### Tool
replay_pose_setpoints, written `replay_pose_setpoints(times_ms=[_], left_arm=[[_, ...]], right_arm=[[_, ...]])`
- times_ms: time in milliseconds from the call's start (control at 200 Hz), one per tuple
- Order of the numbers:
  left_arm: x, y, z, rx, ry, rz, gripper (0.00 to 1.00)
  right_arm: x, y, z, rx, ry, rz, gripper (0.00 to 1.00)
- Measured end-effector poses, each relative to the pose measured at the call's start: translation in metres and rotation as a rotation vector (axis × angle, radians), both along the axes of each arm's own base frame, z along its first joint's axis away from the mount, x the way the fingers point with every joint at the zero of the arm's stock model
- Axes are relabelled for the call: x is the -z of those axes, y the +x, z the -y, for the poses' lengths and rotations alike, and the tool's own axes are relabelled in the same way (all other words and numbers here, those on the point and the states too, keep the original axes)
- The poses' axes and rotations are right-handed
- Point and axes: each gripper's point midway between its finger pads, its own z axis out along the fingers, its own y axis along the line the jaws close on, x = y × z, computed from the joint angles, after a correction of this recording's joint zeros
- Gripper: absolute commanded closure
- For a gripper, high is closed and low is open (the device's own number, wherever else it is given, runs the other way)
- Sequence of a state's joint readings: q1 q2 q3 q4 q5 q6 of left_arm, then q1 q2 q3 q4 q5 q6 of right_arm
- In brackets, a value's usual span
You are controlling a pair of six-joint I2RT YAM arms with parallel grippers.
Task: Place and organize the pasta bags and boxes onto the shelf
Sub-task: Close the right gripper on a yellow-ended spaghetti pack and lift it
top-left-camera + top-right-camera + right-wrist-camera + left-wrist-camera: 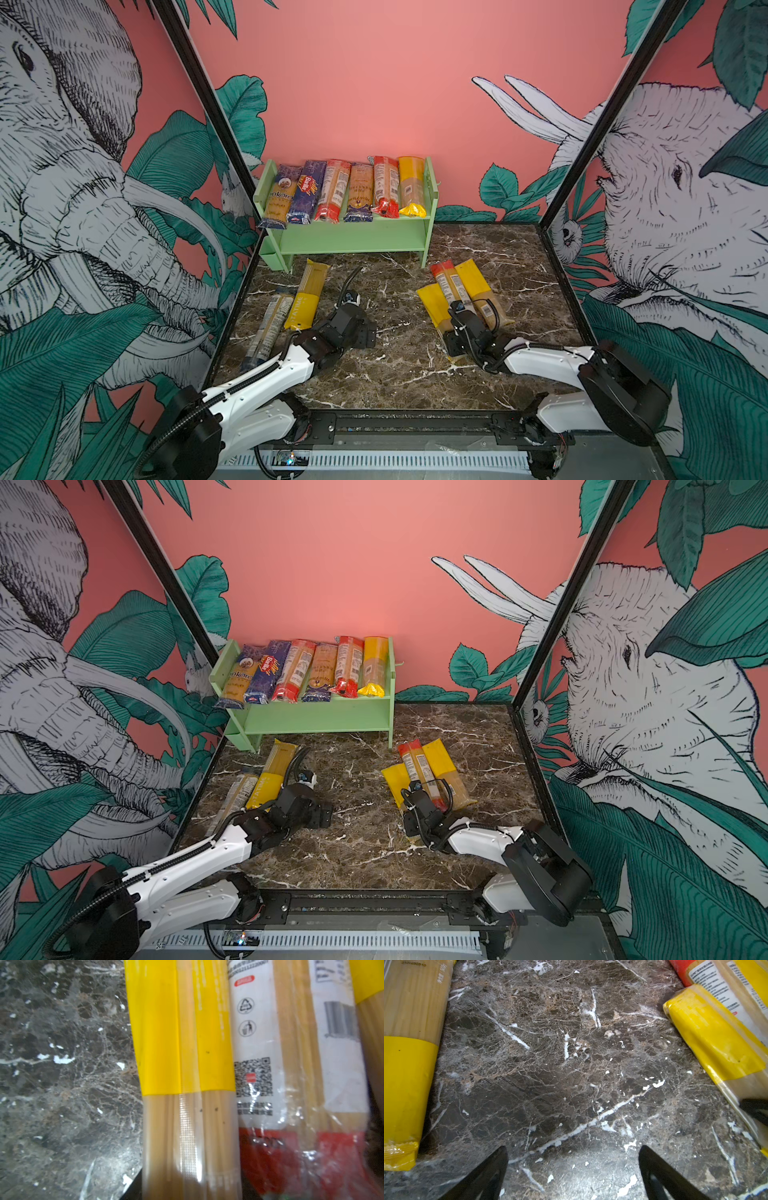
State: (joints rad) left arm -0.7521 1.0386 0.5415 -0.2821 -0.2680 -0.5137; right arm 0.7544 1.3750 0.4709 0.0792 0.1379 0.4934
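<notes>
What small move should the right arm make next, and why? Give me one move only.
Probably close the right tool firmly on the yellow-ended pack before any lift. It sits low over that pack, which fills its wrist view, but a firm grip isn't evident, and the red-ended pack lies against it.

The shelf has its top tier filled from side panel to side panel by six pasta packs, while its lower tier stands open along the front. Before the shelf's middle a lane of bare marble table runs up to it, walled by two packs before its left end and three overlapping packs before its right end; the left arm sits in that lane's near part.
</notes>
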Motion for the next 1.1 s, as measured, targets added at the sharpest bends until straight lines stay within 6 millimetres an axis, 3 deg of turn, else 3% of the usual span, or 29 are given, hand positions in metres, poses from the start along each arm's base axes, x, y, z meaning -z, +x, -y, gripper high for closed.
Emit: replay_pose_setpoints(times_ms=[110, 205, 305, 705, 1100], left_arm=[[-0.001, 0.0, -0.001, -0.003, 0.003, 0.005, 0.01], [-0.004, 0.001, -0.002, -0.007, 0.001, 0.015, 0.01], [-0.008, 0.001, -0.004, -0.013, -0.004, 0.03, 0.01], [-0.029, -0.002, -0.016, -0.037, -0.018, 0.094, 0.01], [-0.037, -0.009, -0.034, -0.071, 0.005, 0.131, 0.01]], right_arm=[[-0.001, 0.001, -0.004, -0.002, 0.009, -0.002, 0.77], [-0.002, 0.001, -0.005, 0.0, 0.009, -0.008, 0.81], [-0.004, -0.002, -0.008, -0.008, 0.008, -0.021, 1.0], [-0.015, -0.007, -0.028, -0.055, 0.013, -0.079, 1.0], [-0.026, -0.005, -0.048, -0.097, 0.041, -0.11, 1.0]])
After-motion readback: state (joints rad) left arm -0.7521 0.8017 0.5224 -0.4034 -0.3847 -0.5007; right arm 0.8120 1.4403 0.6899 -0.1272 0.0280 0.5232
